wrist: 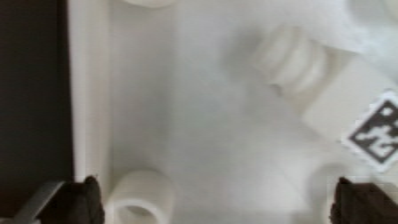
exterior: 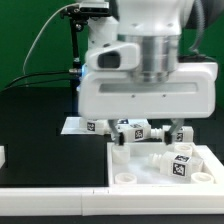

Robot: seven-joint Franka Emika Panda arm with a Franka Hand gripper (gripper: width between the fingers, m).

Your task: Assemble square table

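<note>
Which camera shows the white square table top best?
The exterior view: the table top shows its front edge and corner sockets, though the arm hides a little of its back. The wrist view shows only a blurry close-up patch of it.

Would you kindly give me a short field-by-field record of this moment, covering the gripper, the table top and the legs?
gripper: open, fingertips wide apart, nothing between them, hanging over the table top
table top: white, lying flat on the black surface, raised corner sockets up
near socket: empty
leg: loose, lying on its side on the table top, tag showing
other tagged parts: behind the gripper, partly hidden, number unclear
legs fitted: none visible
</note>
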